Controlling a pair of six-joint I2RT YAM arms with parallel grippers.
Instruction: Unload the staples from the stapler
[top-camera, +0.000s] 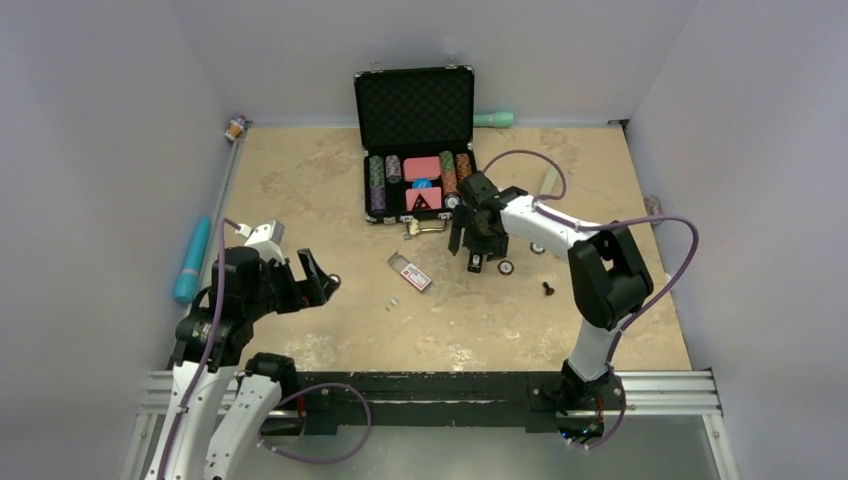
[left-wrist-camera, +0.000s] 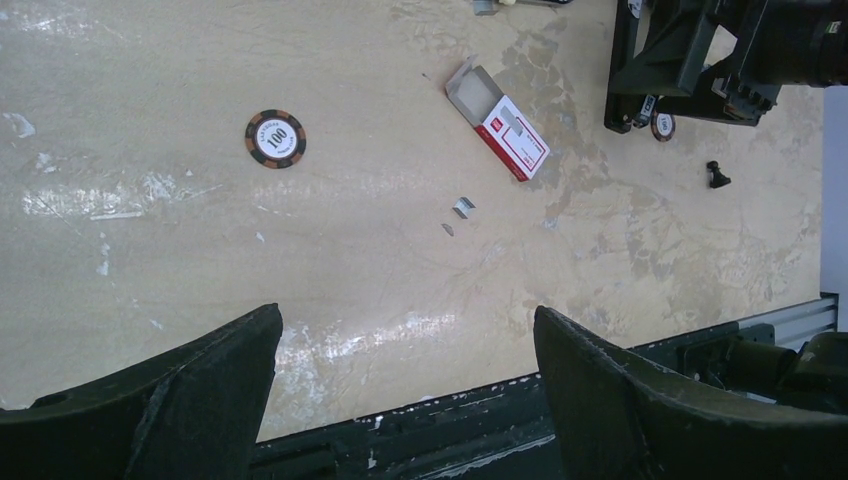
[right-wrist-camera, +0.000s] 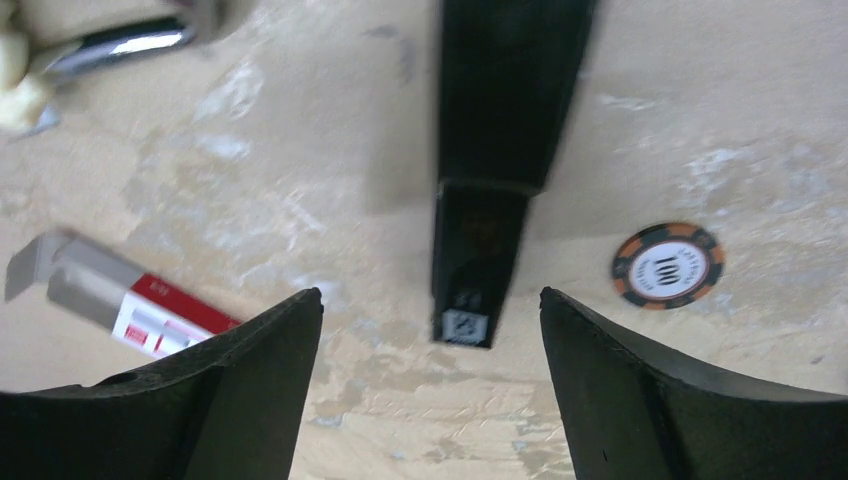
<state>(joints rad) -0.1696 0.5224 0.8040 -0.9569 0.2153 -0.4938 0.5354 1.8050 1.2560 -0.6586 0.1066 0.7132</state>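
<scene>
— While your left gripper (top-camera: 318, 278) hangs just past the front rail (top-camera: 450, 385), how do its jaws stand?
— Spread wide, holding nothing. You have open tabletop (left-wrist-camera: 330, 250) under it; one poker chip (left-wrist-camera: 275, 138) lies off to the side.
— And the staples (left-wrist-camera: 462, 207)?
— A tiny silver strip lying loose a little beyond that gripper, near the red-and-white box (left-wrist-camera: 505, 128) but not touching it. The box's flap is open.
— Where's the stapler (right-wrist-camera: 480, 230)?
— Farther out, on the table below your right gripper (right-wrist-camera: 428, 300). Its fingers are parted wide and touch nothing, and the stapler's labelled end lies between them. A second chip (right-wrist-camera: 667, 265) sits just beside it, and a small black piece (top-camera: 548, 289) lies nearer the right edge.
— Room beyond?
— Little. The open black case (top-camera: 415, 140) stands close behind, its lid up at the table's far edge.
</scene>
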